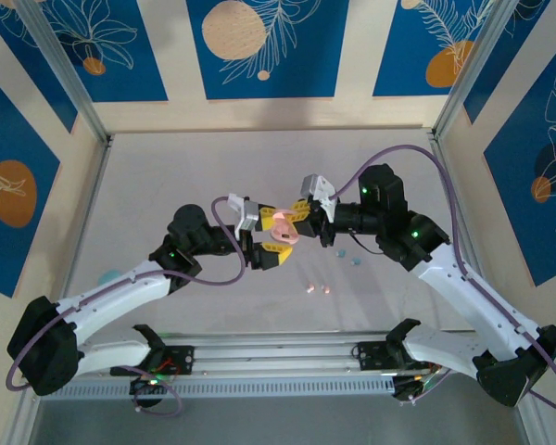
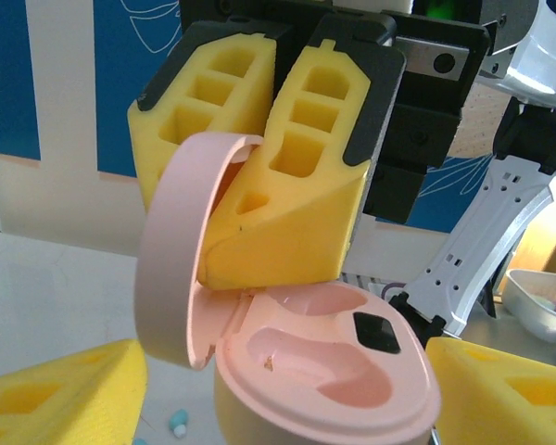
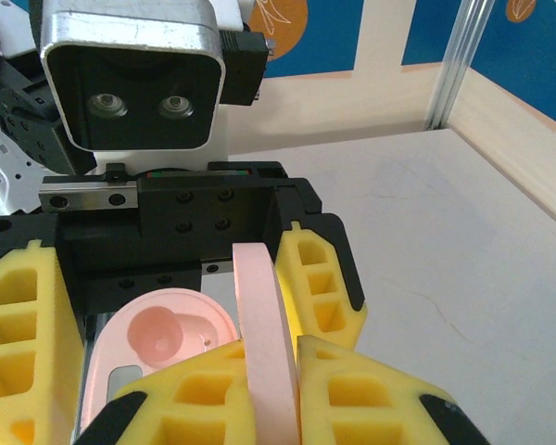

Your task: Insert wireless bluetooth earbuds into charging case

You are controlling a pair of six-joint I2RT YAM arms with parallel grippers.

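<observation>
At the middle of the pale matte surface [image 1: 167, 176], two claws meet. The left claw [image 2: 283, 394] stands spread, its yellow foam fingers flanking the smooth oval pink case [image 2: 329, 371] with a gap on one side. The right claw [image 3: 273, 375] pinches the case's upright lid [image 3: 259, 306]. From above, tiny peach-pink earbuds [image 1: 324, 289] and light-blue earbuds [image 1: 355, 260] lie nearby.

Blue panels [image 1: 301, 79] with orange circles and white leaves are standing beyond the left claw [image 1: 271, 237], pale tabletop [image 1: 167, 167] spreading beneath.
</observation>
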